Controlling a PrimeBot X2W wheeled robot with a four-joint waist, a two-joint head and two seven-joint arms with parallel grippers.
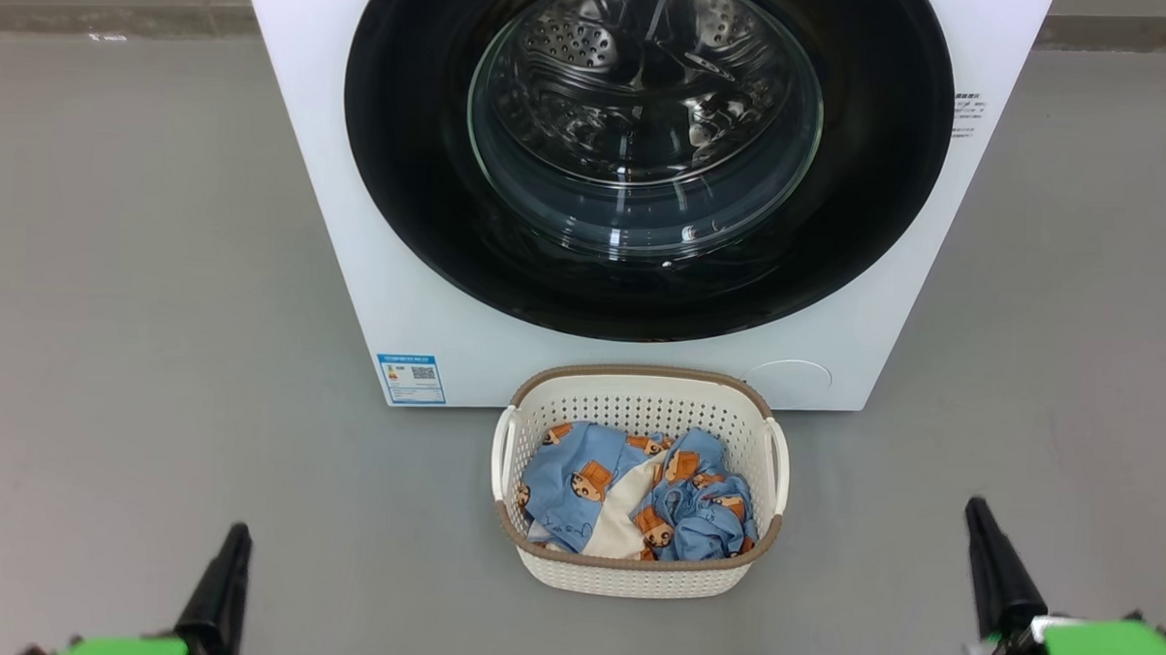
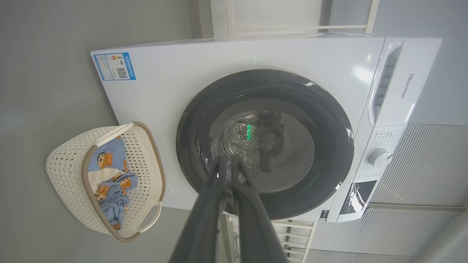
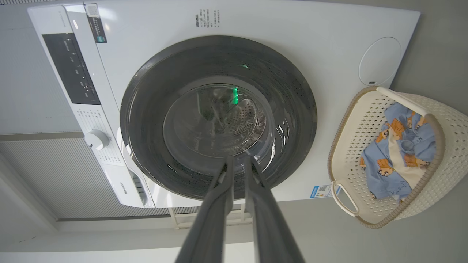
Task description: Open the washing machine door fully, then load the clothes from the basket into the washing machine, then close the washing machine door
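The basket of clothes sat before the shut door, handy for loading; left claw and right claw hung closed, empty.

We see bright, even, soft light in all views. Glare streaks sit on the washing machine door glass, and both wrist views catch a green glint there. The basket casts a faint shadow on the floor. Wrist views bend straight lines at the edges. The left tool and right tool blur up close.
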